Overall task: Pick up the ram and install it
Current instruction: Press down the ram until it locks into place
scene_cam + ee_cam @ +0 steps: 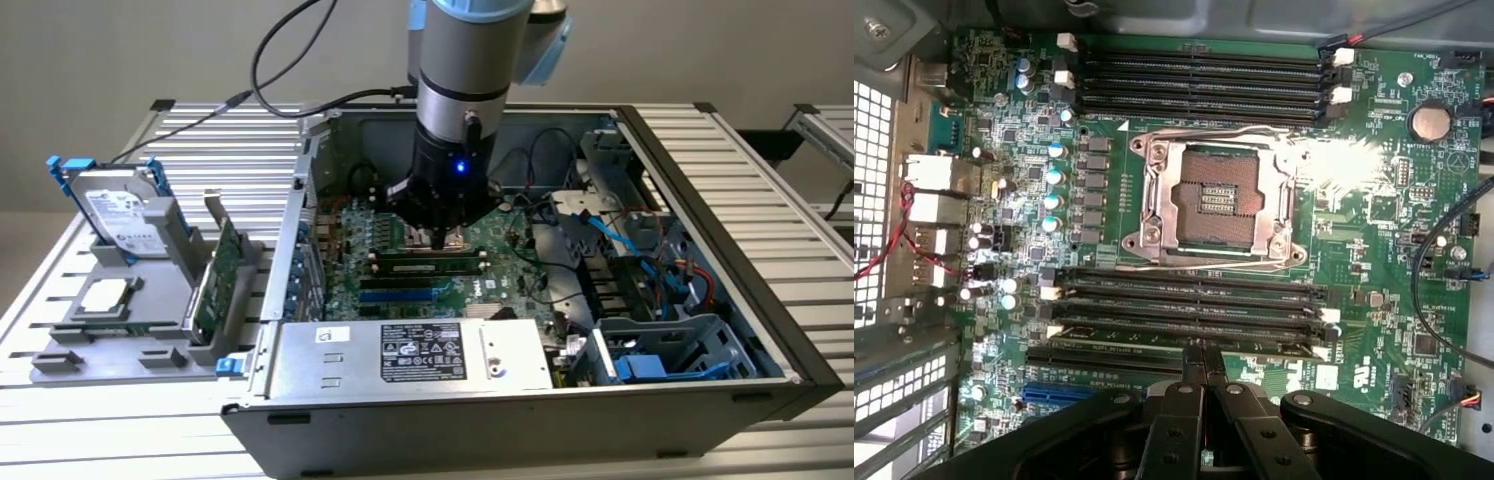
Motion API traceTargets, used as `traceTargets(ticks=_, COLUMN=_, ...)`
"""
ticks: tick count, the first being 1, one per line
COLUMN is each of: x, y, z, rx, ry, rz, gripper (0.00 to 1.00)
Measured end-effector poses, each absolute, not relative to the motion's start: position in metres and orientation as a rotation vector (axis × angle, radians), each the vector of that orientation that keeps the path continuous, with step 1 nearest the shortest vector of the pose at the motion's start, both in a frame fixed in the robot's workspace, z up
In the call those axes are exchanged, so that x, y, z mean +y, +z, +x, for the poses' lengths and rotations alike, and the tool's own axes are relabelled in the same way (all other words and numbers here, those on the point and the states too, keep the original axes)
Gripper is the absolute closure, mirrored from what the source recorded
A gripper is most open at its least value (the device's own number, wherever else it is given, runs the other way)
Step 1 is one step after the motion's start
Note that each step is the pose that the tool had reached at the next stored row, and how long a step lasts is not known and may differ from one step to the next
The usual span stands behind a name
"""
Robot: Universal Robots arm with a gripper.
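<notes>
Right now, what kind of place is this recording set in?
Probably a lab bench for computer assembly trials: an open PC case sits on a slatted aluminium table, its motherboard exposed, with a hard drive parked in a grey parts holder beside it.
</notes>
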State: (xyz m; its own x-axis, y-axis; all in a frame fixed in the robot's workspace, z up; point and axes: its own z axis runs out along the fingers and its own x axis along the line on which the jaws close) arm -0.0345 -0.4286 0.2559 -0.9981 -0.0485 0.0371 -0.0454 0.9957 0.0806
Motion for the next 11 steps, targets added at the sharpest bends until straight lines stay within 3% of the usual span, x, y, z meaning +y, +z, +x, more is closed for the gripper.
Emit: traceTargets(ticks=11, x=-0.4310, y=0.2574, z=-0.0351, rx=-3.099, ry=-0.127, rz=0.070, gripper=0.89)
